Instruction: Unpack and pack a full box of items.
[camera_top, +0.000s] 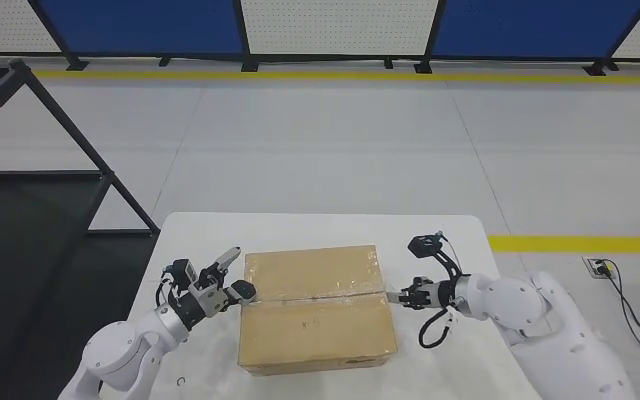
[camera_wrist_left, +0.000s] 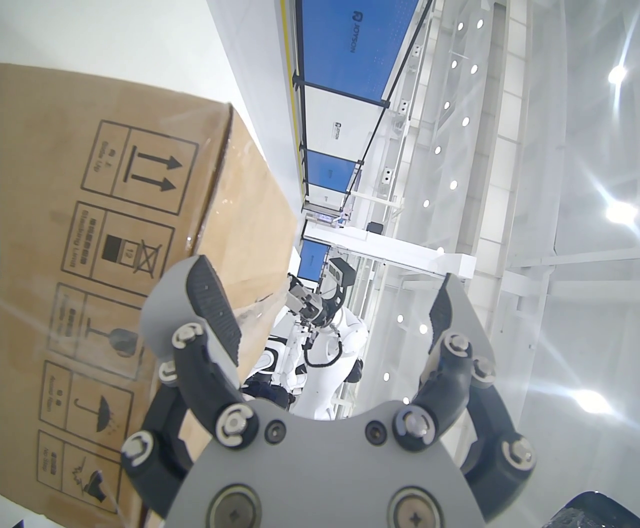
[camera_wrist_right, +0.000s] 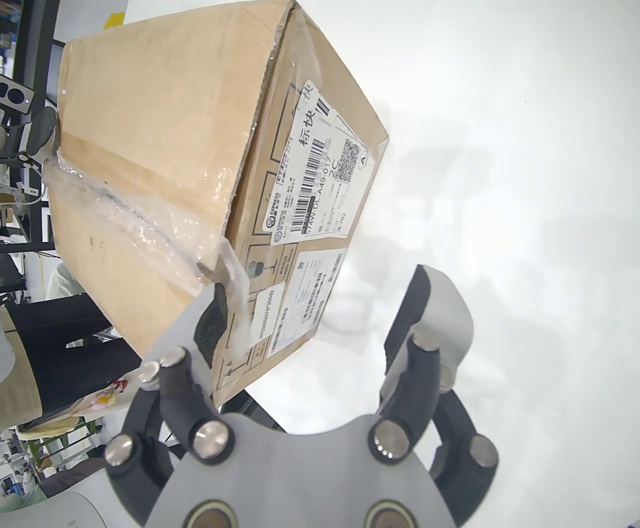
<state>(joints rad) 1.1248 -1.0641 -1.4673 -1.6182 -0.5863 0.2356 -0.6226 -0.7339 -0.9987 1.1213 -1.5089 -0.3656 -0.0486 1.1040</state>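
Note:
A closed brown cardboard box (camera_top: 315, 305) lies in the middle of the white table, its top seam covered by crinkled clear tape (camera_wrist_right: 140, 210). My left gripper (camera_top: 238, 276) is open at the box's left end, one pad (camera_wrist_left: 212, 305) touching the top edge beside the printed handling symbols (camera_wrist_left: 115, 250). At the right end my right gripper (camera_top: 403, 297) is also open, one finger (camera_wrist_right: 212, 320) against the loose tape end at the seam, the other over the bare table. A white shipping label (camera_wrist_right: 325, 165) covers that end face. Across the box top, the left wrist view catches the right gripper (camera_wrist_left: 302, 300).
The white table (camera_top: 450, 240) has bare surface behind the box and at both ends. A black metal frame (camera_top: 70, 150) stands off the table's left side. Grey floor with yellow lines (camera_top: 560, 243) and blue panels (camera_top: 140, 25) lies beyond.

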